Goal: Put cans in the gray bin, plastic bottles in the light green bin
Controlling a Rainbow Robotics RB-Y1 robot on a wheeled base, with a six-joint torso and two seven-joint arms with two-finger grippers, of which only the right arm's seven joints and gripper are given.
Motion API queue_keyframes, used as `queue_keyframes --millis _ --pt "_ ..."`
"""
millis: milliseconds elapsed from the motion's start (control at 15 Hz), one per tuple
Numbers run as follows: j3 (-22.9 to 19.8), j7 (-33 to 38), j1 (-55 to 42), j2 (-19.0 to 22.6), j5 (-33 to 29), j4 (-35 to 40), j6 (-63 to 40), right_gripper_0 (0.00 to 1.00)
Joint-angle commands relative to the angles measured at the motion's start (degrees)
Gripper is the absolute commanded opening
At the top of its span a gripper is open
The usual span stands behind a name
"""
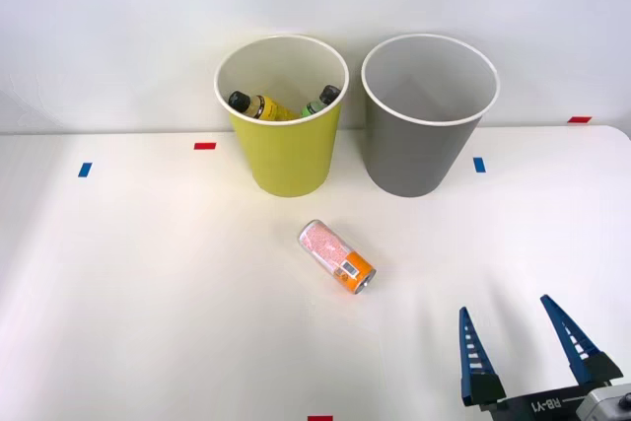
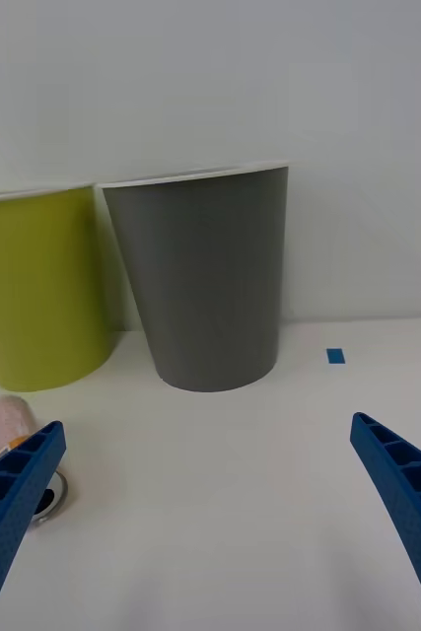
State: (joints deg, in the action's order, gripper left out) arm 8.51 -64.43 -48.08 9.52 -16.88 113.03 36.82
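Inside the light green bin (image 1: 286, 160), the two bottles (image 1: 258, 105) are seen only by their caps and upper parts; the rest is hidden by the wall. In the wrist view, the can (image 2: 13, 444) is partly covered by a blue finger (image 2: 13, 503), and the light green bin is cut off at the picture's edge. The print on the can's label cannot be read.

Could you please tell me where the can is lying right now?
In the front view the can lies on its side on the table, just in front of the light green bin and gray bin.
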Motion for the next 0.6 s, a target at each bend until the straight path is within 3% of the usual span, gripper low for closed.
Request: queue_keyframes --millis 67,467,600 --pt "1.07 -0.96 -1.14 0.76 0.01 -0.01 1.59 1.0" --pt "0.63 0.97 -2.55 -0.73 -0.17 -0.01 1.94 1.0" --pt "-0.87 5.72 -2.9 -1.88 -2.98 -0.01 2.03 1.0"
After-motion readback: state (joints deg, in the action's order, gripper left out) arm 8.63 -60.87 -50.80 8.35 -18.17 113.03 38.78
